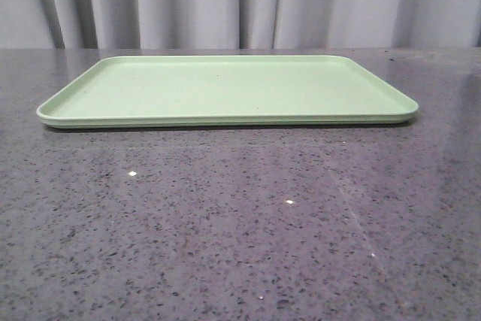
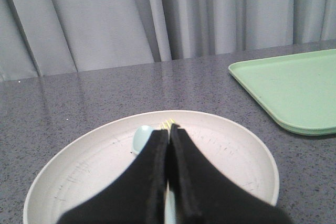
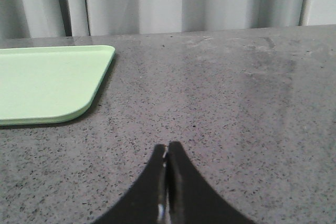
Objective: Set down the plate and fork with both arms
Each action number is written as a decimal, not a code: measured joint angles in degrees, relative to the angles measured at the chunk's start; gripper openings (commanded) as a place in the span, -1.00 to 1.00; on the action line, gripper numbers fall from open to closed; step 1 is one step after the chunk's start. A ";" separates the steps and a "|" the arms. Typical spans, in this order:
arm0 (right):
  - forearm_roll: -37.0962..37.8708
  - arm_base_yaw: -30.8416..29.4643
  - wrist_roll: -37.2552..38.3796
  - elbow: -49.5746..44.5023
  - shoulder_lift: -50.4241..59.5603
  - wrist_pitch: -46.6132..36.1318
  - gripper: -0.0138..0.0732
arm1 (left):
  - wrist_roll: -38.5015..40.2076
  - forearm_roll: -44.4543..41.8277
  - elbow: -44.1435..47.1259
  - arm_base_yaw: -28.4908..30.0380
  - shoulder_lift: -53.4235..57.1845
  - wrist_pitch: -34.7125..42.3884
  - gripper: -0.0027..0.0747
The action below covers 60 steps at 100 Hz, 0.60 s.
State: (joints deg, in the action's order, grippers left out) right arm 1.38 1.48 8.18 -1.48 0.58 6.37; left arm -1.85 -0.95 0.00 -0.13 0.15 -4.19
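Observation:
In the left wrist view the cream plate [image 2: 226, 145] lies on the grey table, left of the tray. Only the yellow tines of the fork [image 2: 167, 124] show on the plate, just past my fingertips; the rest is hidden behind them. My left gripper [image 2: 169, 129] hangs over the middle of the plate with its jaws pressed together and nothing visibly clamped. My right gripper [image 3: 167, 148] is shut too, over bare table to the right of the tray. The front view shows neither gripper, plate nor fork.
A flat light-green tray [image 1: 225, 88] lies in the middle of the table; its corners show as the tray [image 2: 294, 87] and the tray [image 3: 47, 82] in the wrist views. A pale blue spoon [image 2: 142, 137] lies on the plate beside the fork. Grey curtains close the back.

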 measured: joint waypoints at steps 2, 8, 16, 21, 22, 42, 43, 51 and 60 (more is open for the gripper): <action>0.00 0.00 0.00 0.00 0.00 0.00 -0.84 | 0.00 -0.02 0.00 0.00 0.00 0.00 -0.98; 0.00 0.00 0.00 0.00 0.00 0.00 -0.84 | 0.00 0.22 0.00 0.00 0.00 0.00 -0.98; 0.00 0.00 0.00 0.00 0.00 0.00 -0.84 | 0.00 0.27 0.00 0.00 0.00 0.00 -0.98; 0.00 0.00 0.00 0.00 0.00 0.00 -0.84 | 0.00 0.36 0.00 0.00 0.00 0.00 -0.98; 0.00 0.00 0.00 0.00 0.00 0.00 -0.84 | 0.00 0.36 0.00 0.00 0.00 0.00 -0.98; 0.00 0.00 0.00 0.00 0.00 0.00 -0.84 | 0.00 0.39 0.00 0.00 0.00 1.42 -0.98; 0.00 0.00 0.00 0.00 0.00 0.00 -0.84 | 0.00 0.39 0.00 0.00 0.00 1.39 -0.98; 0.00 0.00 0.00 0.00 0.00 0.00 -0.84 | 0.00 0.39 0.00 0.00 0.00 1.62 -0.98; 0.00 0.00 0.00 0.00 0.00 0.00 -0.84 | 0.00 0.48 0.00 0.00 0.00 1.62 -0.98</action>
State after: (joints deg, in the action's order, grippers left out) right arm 1.38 1.48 8.18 -1.48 0.58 6.37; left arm -1.85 -0.47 0.00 -0.13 0.15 -2.57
